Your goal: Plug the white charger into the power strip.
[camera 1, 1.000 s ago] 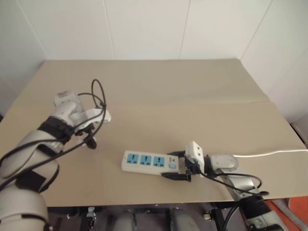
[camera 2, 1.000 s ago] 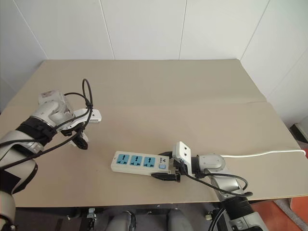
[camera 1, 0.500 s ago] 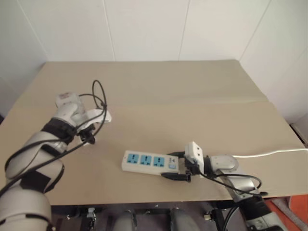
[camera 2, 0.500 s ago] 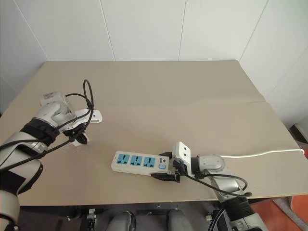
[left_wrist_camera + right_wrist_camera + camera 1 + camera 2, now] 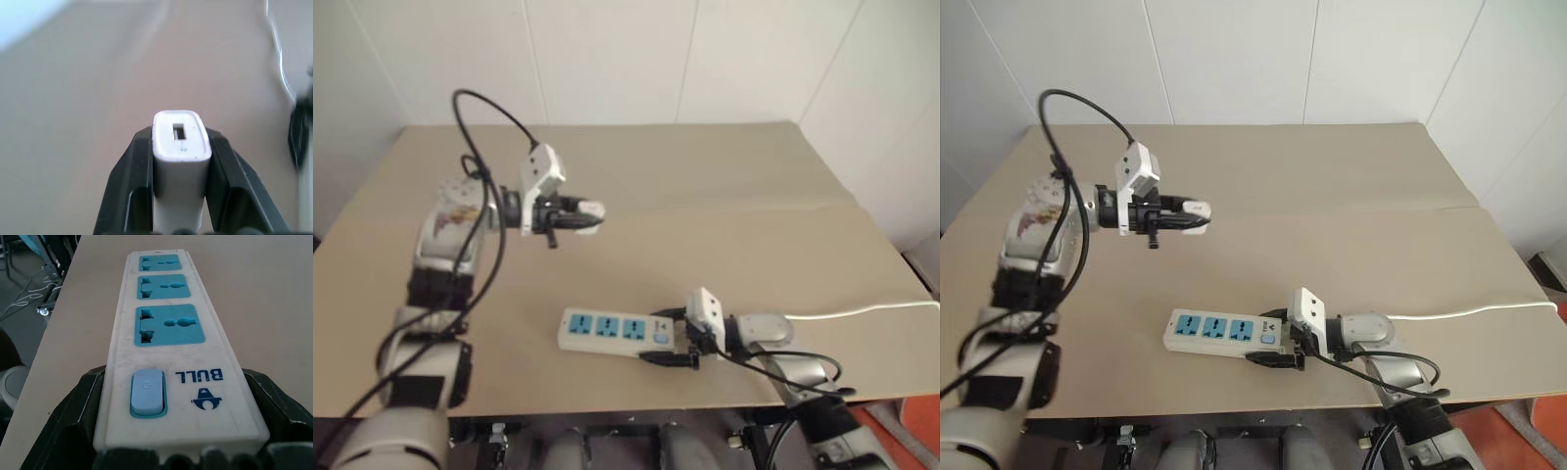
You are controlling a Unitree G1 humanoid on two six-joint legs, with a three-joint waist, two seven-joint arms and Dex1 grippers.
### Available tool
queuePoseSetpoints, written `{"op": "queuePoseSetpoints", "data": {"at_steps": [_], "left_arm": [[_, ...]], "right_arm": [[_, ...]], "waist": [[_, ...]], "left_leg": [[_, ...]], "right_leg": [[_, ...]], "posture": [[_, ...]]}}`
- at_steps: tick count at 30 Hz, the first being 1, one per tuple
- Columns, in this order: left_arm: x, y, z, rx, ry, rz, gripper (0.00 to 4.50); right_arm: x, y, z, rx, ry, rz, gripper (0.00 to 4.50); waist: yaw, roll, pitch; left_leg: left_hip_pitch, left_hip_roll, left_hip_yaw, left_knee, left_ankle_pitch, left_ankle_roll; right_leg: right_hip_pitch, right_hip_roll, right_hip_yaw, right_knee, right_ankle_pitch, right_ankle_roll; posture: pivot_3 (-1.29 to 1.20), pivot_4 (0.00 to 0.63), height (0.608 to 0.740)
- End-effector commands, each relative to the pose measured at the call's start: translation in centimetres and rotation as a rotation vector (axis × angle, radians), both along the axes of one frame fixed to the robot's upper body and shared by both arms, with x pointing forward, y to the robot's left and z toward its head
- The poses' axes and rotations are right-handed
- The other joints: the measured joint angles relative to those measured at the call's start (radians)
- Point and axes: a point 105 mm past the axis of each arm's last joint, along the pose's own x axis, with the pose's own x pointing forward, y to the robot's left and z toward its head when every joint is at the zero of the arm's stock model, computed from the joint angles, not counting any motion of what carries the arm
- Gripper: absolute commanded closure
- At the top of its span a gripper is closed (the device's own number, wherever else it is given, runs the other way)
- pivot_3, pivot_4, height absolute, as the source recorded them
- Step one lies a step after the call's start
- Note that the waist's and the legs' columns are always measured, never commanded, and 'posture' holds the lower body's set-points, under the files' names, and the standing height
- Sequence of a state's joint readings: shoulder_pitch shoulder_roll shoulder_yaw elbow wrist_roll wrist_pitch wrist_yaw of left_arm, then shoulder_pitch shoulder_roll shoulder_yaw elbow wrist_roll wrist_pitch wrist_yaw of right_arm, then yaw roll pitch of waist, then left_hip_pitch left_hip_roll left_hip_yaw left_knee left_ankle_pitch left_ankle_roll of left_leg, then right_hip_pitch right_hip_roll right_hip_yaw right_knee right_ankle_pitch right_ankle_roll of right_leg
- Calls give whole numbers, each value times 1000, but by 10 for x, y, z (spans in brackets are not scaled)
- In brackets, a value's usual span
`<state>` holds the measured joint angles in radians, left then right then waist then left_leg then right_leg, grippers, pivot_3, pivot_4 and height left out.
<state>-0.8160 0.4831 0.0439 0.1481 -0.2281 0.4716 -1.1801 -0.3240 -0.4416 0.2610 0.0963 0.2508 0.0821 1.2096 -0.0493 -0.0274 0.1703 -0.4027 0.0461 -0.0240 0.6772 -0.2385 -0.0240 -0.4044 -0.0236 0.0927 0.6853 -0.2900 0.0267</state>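
Observation:
The white charger (image 5: pixel 181 142) is pinched between the two black fingers (image 5: pixel 132 186) of my left gripper (image 5: pixel 582 217), which is shut on it. It is held in the air over the table's left-middle, pointing toward the right. The power strip (image 5: pixel 612 331) lies flat near the front edge, its three blue sockets (image 5: pixel 166 328) facing up. My right gripper (image 5: pixel 677 338) is shut on the strip's switch end, one finger on each long side. The charger is up and to the left of the strip, well apart from it.
The strip's thin white cord (image 5: pixel 862 311) runs off to the right along the beige table (image 5: pixel 705 196). A black cable loops above my left arm (image 5: pixel 480 108). White walls stand behind the table.
My left gripper has shut on the charger at the table's left, lifted it and swung right toward the middle. The right gripper and the strip have stayed still.

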Motion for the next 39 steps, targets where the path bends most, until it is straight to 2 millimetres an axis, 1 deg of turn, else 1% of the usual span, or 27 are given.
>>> {"op": "queuePoseSetpoints", "data": {"at_steps": [1, 4, 6, 8, 10, 14, 15, 17, 20, 23, 26, 28, 33, 39], "left_arm": [[-25, -11, 16, -90, -71, -73, 3485], [-46, -26, 10, -126, -72, -160, 3485], [-56, -32, 6, -149, -47, -189, 3485], [-67, -36, 0, -136, -39, -220, 3485], [-75, -39, -6, -115, -51, -250, 3485], [-89, -41, -19, -85, -12, -315, 3485], [-93, -41, -25, -66, 22, -341, 3485], [-97, -40, -39, -58, 54, -340, 3485], [-98, -39, -56, -52, 105, -320, 3485], [-91, -39, -72, -46, 94, -285, 3485], [-90, -43, -78, -108, 57, -292, 3485], [-91, -44, -82, -113, 65, -308, 3485], [-90, -44, -89, -104, 90, -328, 3485], [-89, -42, -99, -64, 66, -354, 3485]], "right_arm": [[2, 5, -5, -23, -22, 53, 1053], [10, 3, -10, -46, -36, 58, 1053], [14, 1, -12, -64, -46, 64, 1053], [18, -2, -13, -75, -47, 66, 1053], [20, -3, -15, -79, -47, 68, 1053], [17, -3, -17, -77, -41, 80, 1053], [16, -2, -18, -77, -40, 81, 1053], [16, -2, -19, -80, -39, 81, 1053], [16, -2, -20, -82, -38, 80, 1053], [15, -3, -20, -85, -35, 79, 1053], [15, -3, -21, -88, -31, 79, 1053], [15, -3, -21, -88, -29, 77, 1053], [14, -4, -22, -89, -26, 73, 1053], [14, -4, -22, -88, -23, 71, 1053]], "waist": [[-2, 0, 0], [-4, 0, 0], [-4, 0, 0], [-4, 0, 0], [-6, 0, 0], [-6, 0, 0], [-6, 0, 0], [-8, 0, 0], [-8, 0, 0], [-8, 0, 0], [-7, 1, -1], [-7, 0, -1], [-7, 0, -1], [-7, 0, -1]], "left_leg": [[0, 0, 0, 0, 0, 0], [4, 0, 0, 0, 0, 0], [6, 0, 0, 0, 0, 0], [14, 0, 0, 0, 0, 0], [18, -1, 1, -1, 0, 0], [18, -1, 1, -1, 0, 0], [18, -1, 0, -1, 0, 0], [18, -1, 1, -1, 0, 0], [18, -1, 1, -2, 0, 0], [18, -1, 0, -1, 0, 0], [18, -1, 1, -1, 0, 0], [17, -1, 1, -2, 0, 0], [17, -1, 1, -2, 0, 0], [17, -1, 1, -2, 0, 0]], "right_leg": [[0, 0, 0, 0, 0, 0], [3, 1, 1, 1, 0, 0], [6, 1, 1, 1, 0, 0], [13, 1, 1, 0, 0, 0], [18, 1, 1, -1, 0, 0], [18, 1, 1, -1, 0, 0], [18, 1, 1, -1, 0, 0], [18, 1, 1, -2, 0, 0], [18, 1, 1, -3, 0, 0], [18, 1, 1, -3, 0, 0], [18, 1, 1, -3, 0, 0], [18, 1, 1, -4, 0, 0], [18, 1, 1, -4, 0, 0], [18, 1, 1, -4, 0, 0]], "posture": [[0, 150, 740], [0, 150, 740], [0, 150, 740], [0, 150, 740], [0, 150, 740], [0, 150, 740], [0, 150, 740], [0, 150, 740], [0, 150, 740], [0, 150, 740], [0, 150, 740], [0, 150, 740], [0, 150, 740], [0, 150, 740]]}}
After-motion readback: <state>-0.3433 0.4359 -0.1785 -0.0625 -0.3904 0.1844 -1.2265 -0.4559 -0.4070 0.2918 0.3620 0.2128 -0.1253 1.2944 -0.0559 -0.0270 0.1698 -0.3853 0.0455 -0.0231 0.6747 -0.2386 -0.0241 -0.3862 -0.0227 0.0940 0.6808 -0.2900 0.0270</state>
